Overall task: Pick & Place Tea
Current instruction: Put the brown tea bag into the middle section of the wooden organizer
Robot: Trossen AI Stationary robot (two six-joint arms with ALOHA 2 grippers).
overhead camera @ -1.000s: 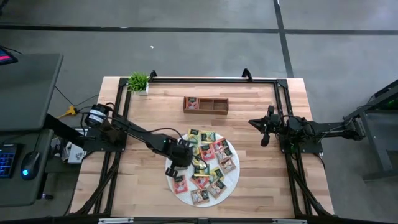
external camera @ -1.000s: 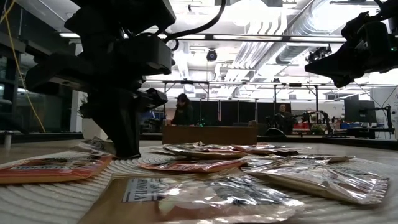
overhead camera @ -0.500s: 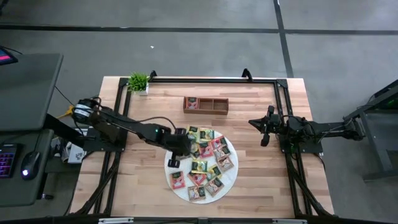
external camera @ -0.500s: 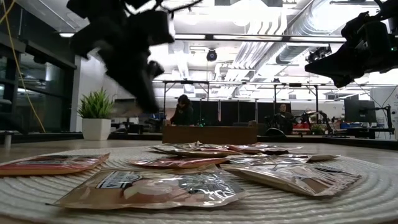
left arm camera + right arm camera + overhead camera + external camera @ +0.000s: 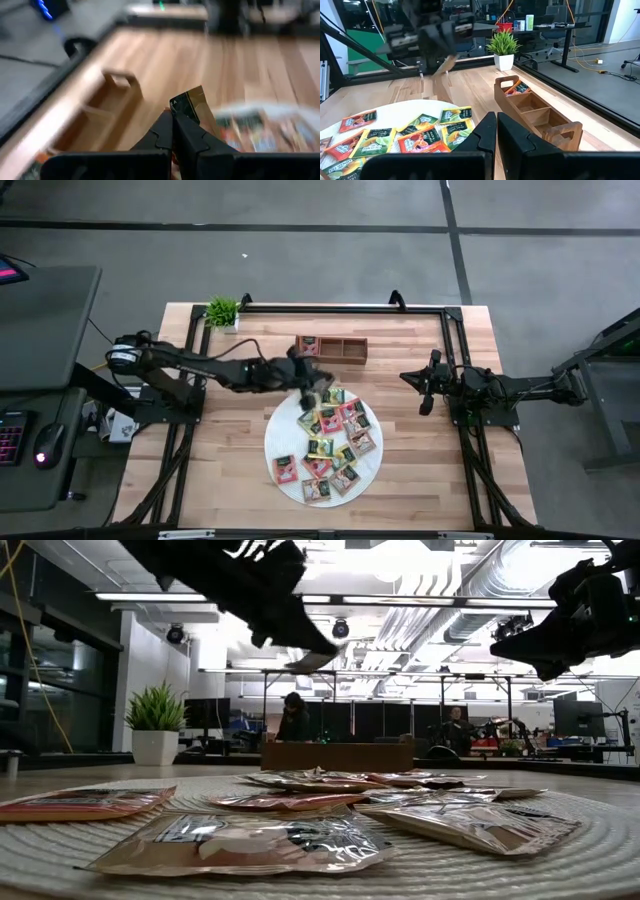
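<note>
Several small square tea packets (image 5: 328, 442) in red, green, yellow and pink wrappers lie flat on the round white mat (image 5: 272, 442). My left gripper (image 5: 312, 380) hangs above the mat's far edge, close to the wooden tray (image 5: 331, 348). It is shut on one gold-and-dark tea packet (image 5: 192, 104), which also shows in the low view as the held packet (image 5: 310, 662). My right gripper (image 5: 424, 385) waits shut at the table's right side, holding nothing. My left gripper pinches the packet by one edge (image 5: 176, 109) between its two fingers. The rest of the packet sticks out past the fingertips (image 5: 170, 122). The fingers slant slightly downward from the table's left side. The packet is tilted and lifted clear of the mat.
The three-compartment tray (image 5: 535, 110) stands beyond the mat toward the far edge, with a packet in its left compartment. A small potted plant (image 5: 223, 311) sits at the far left corner. Bare wood lies to the mat's left and right.
My left gripper has risen off the mat and swung toward the far edge and the tray. It has tipped from pointing down to nearly level. The packet it holds has come up with it, clear of the mat.
</note>
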